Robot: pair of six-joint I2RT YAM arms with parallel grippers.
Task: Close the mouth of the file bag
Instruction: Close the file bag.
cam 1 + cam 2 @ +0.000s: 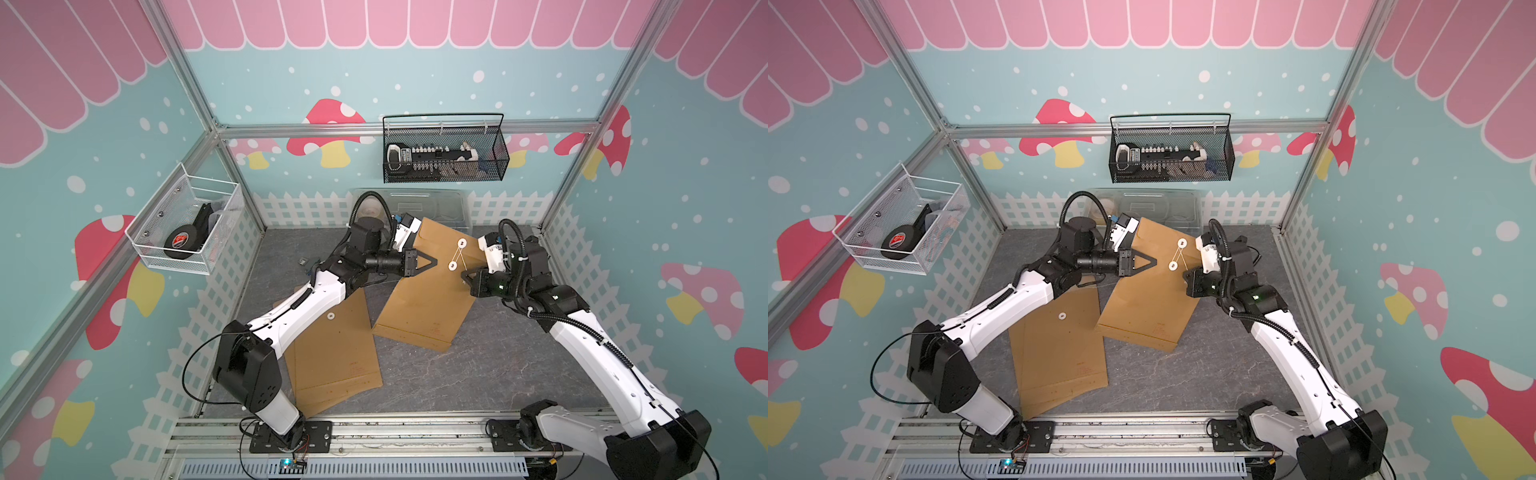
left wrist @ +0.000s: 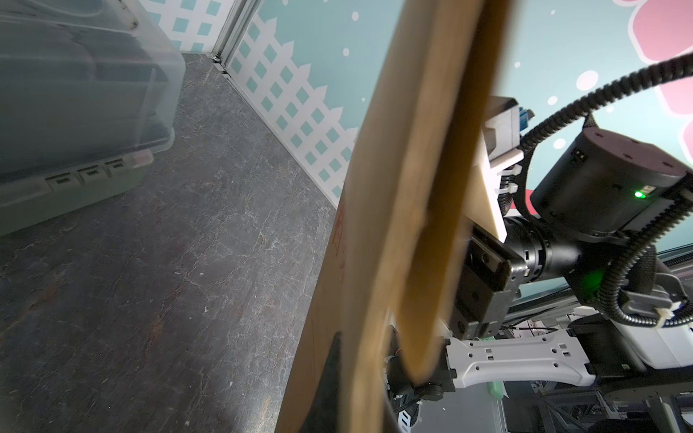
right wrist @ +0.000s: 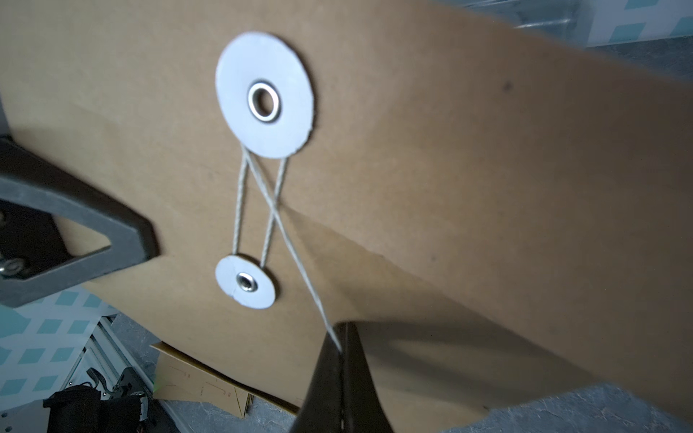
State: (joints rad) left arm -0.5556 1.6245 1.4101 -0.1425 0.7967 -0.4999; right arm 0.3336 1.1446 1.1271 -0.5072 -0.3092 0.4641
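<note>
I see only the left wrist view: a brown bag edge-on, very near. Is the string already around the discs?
Observer: Partly. In the right wrist view the string runs crossed between the big disc and the small disc.
Operator: Who holds its free end?
Observer: The right gripper, shut on the string near the small disc.
Operator: And where on the bag is my left gripper?
Observer: In both top views the left gripper is shut on the bag at its side edge, about level with the discs.
</note>
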